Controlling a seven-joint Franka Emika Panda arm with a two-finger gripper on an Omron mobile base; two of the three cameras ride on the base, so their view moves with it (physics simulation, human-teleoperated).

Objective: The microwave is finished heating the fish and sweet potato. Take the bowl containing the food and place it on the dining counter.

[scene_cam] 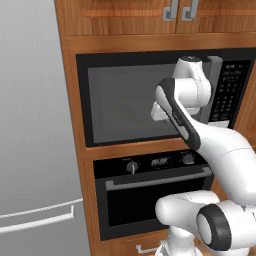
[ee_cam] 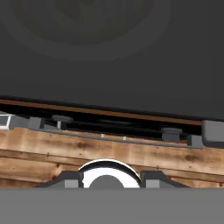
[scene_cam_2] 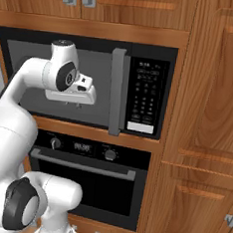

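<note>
We are seeing a black oven [scene_cam: 150, 200] sitting under wooden cabinets [scene_cam_2: 208, 121], and a grey fridge [scene_cam: 30, 125] standing at the left.

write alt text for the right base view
A white robot arm holds its claw in front of the shut grey glass door of a black built-in microwave, left of the door's vertical bar handle. A black oven sits below, in wooden cabinetry.
</note>
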